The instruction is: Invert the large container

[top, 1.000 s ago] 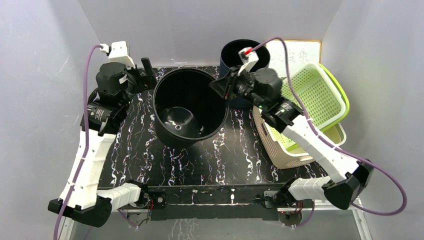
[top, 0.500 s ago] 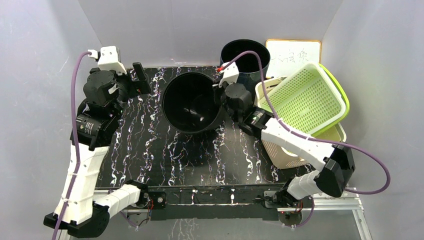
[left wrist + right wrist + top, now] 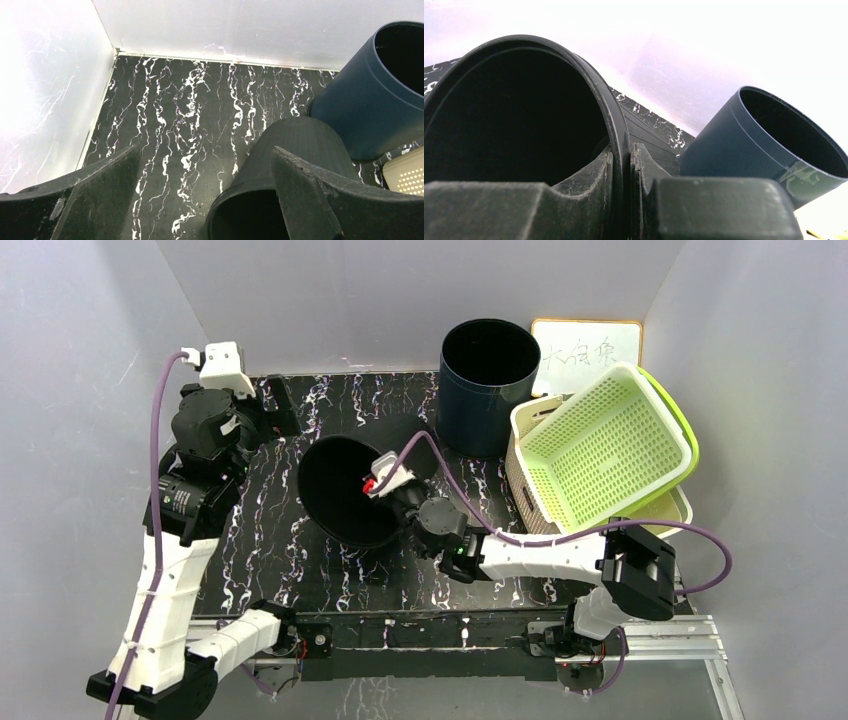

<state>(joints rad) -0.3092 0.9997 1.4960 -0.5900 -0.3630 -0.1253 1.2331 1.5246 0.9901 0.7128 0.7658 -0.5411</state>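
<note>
Right fingers [image 3: 591, 175]: narrow, pinching the rim of the large container [image 3: 345, 490].
Left fingers [image 3: 95, 200]: wide apart, holding nothing, large container below them.
Look: black, tilted on its side.

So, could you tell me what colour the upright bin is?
The bin is dark navy blue, clearest from the left wrist view.
</note>
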